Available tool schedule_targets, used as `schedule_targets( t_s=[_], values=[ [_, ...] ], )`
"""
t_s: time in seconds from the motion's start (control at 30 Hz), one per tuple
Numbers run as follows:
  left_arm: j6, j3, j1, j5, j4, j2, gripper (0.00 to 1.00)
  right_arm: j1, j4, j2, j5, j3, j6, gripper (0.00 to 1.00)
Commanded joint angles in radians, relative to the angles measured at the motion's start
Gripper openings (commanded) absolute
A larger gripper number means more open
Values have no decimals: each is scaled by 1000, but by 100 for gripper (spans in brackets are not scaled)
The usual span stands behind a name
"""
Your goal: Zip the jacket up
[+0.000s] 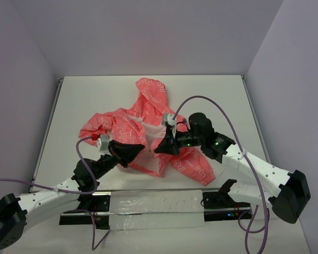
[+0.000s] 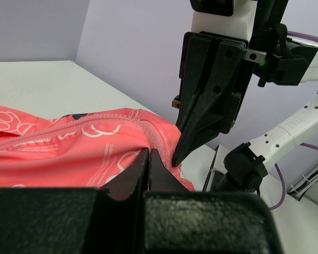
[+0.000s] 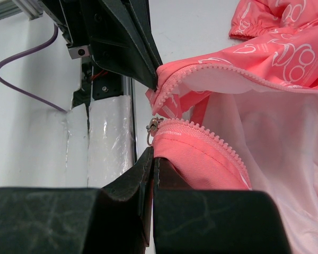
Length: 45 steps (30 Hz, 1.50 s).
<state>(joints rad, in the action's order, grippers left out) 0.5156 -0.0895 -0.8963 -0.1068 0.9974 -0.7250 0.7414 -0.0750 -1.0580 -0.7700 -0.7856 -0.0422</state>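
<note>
Jacket (image 1: 148, 95) zip edges clamped, one in left claw (image 2: 148, 159), one in right claw (image 3: 152, 159); ends just apart, slider (image 3: 155, 128) at right claw.

The jacket (image 1: 128, 126) lies on the table (image 1: 90, 98), hood (image 1: 151, 92) farthest back — left gripper (image 1: 142, 152) and right gripper (image 1: 158, 149) at its near side.

both arms reach in from the near edge, tips almost meeting. left gripper (image 1: 141, 152) fingers closed tight, pinching the jacket (image 1: 148, 95) edge. right gripper (image 1: 158, 150) pitched down, closed too, looks nipped on fabric, hard to confirm
</note>
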Motion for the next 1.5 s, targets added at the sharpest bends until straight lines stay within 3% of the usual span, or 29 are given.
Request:
schedule_targets(
  t_s=[0.0,1.47],
  values=[
    [0,-16,-6,4,45,9,0,-7,32,7,-21,-46,2,0],
    [3,-15,-6,8,66,-16,0,-7,25,2,-31,-56,2,0]
  ],
)
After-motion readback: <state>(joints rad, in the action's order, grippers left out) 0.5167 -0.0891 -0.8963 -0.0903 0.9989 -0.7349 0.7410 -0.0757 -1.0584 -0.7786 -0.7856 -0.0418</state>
